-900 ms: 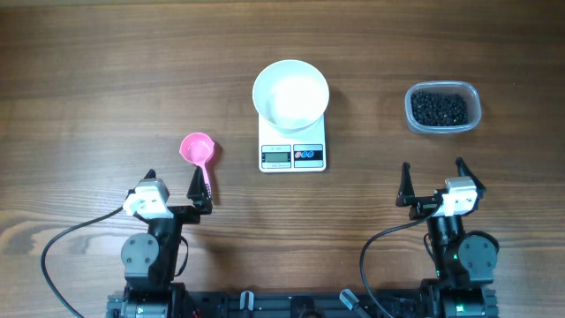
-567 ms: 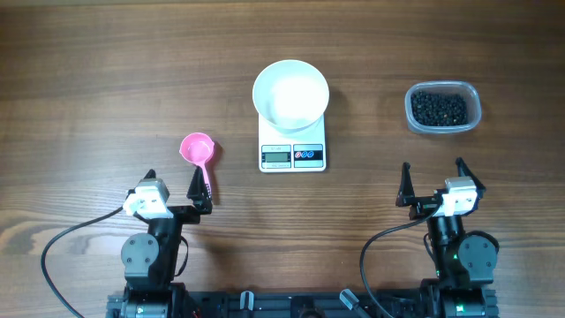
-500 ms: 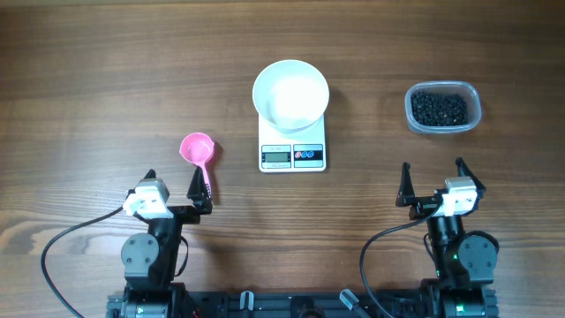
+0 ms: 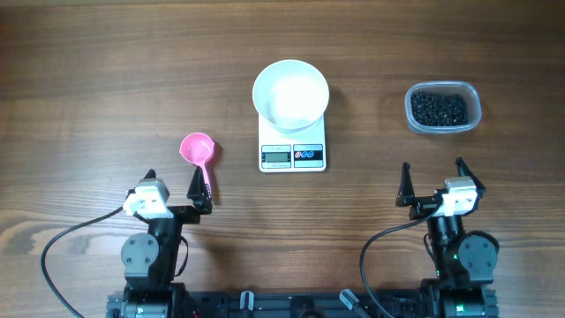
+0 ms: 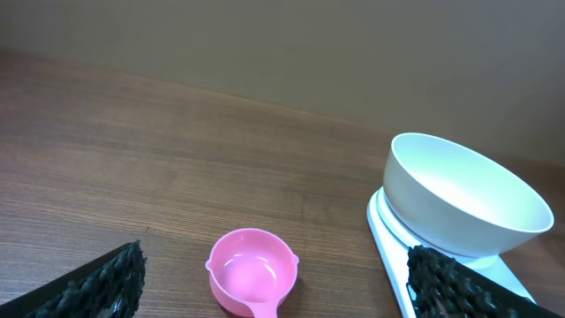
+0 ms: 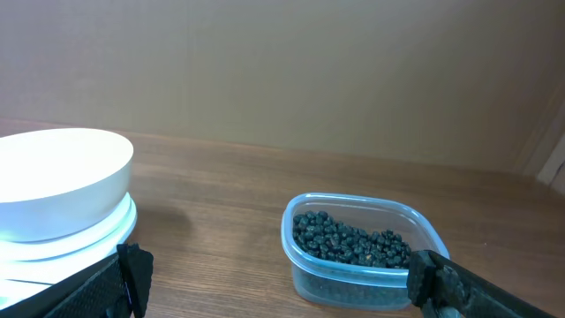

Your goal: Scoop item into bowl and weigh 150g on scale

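While both my jaws stand apart, the bowl sits on the scale

Because the digits on the scale (image 4: pixel 292 152) are so small, I cannot read its display from overhead, and the bowl (image 4: pixel 290 94) covers the far part of its platform. From my left wrist, the handle of the pink scoop (image 4: pixel 198 150) is cut off at the bottom edge, and one of my fingers (image 5: pixel 441 281) hides the scale's front. From my right wrist, only the bowl's side and the platform's rim show.

The bowl rests on the scale, and its inside shows plain white. Right of the scale and well apart from it, a clear plastic tub (image 4: pixel 473 95) holds the black beans (image 4: pixel 439 108) in a loose heap. The scoop lies on the table (image 4: pixel 88 79) left of the scale, cup up, hollow bare pink, handle pointing toward me.

My left gripper (image 4: pixel 173 177) sits nearer than the scale and to its left, just beside the scoop's handle end; it does not touch the handle. Its jaws are spread wide, holding nothing. My right gripper (image 4: pixel 433 165) sits nearer than the scale and to its right, jaws equally wide and gripping nothing. Both arms are folded back.
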Available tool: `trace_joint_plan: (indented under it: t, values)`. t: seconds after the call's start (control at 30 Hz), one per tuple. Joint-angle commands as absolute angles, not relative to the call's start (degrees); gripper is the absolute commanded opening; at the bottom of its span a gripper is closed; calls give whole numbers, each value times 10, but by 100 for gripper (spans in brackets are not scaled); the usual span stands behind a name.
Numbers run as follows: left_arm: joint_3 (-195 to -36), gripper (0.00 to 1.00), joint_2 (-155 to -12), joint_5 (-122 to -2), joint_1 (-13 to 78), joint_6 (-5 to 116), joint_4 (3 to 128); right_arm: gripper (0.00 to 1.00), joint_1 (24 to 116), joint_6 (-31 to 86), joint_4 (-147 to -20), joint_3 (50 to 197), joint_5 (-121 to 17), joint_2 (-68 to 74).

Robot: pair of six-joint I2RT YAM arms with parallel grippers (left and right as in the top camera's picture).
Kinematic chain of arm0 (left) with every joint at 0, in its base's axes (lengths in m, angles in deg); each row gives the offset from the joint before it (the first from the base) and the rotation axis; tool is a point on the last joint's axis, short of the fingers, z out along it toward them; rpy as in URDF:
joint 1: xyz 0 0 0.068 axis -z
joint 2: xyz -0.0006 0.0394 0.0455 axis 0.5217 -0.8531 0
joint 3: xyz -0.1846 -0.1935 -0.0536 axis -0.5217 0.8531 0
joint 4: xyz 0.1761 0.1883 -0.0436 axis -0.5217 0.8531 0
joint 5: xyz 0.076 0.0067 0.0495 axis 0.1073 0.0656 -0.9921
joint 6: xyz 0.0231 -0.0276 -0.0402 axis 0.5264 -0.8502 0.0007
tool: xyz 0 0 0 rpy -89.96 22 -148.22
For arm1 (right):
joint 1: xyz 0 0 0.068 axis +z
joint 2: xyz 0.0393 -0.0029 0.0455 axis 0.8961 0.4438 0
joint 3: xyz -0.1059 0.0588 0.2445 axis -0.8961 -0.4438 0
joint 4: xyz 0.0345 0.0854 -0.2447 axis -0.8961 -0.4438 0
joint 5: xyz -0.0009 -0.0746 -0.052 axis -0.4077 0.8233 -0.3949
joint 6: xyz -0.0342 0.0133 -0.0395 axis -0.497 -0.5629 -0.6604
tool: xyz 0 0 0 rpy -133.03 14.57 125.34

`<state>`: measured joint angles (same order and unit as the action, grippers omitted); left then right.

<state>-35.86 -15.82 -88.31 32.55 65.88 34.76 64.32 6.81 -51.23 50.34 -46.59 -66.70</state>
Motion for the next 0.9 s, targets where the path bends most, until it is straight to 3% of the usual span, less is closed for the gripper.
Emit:
trace_joint_plan:
  t: [0.0, 0.87]
  values:
    - [-358, 100, -159, -880, 323, 656, 353, 100, 644, 77, -510, 503, -475, -664]
    - [-358, 100, -159, -874, 323, 656, 349, 99, 644, 77, -510, 503, -475, -664]
